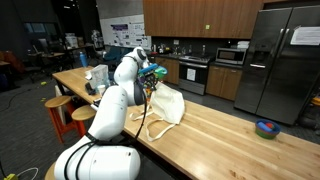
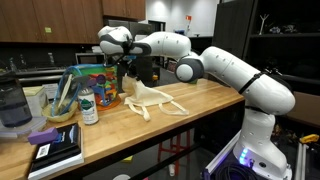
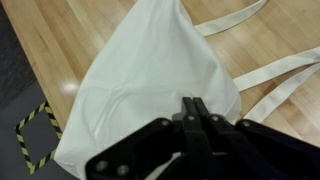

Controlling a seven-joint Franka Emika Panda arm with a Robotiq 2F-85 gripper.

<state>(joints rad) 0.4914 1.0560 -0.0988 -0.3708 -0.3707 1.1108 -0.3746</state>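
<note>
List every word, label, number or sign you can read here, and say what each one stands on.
Nothing is legible.
Far wall, posters: print too small to read.
On the refrigerator, sheet: blurred.
On the counter, bottle label: too small to read.
Pinched by the gripper, white tote bag: no print shows.

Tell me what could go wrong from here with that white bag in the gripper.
1. The gripper pinches only a fold of the cloth bag, so the thin fabric may slip out.
2. Its loose straps lie on the counter and could snag.
3. The bottle stands near the bag, and a swing could topple it.
</note>
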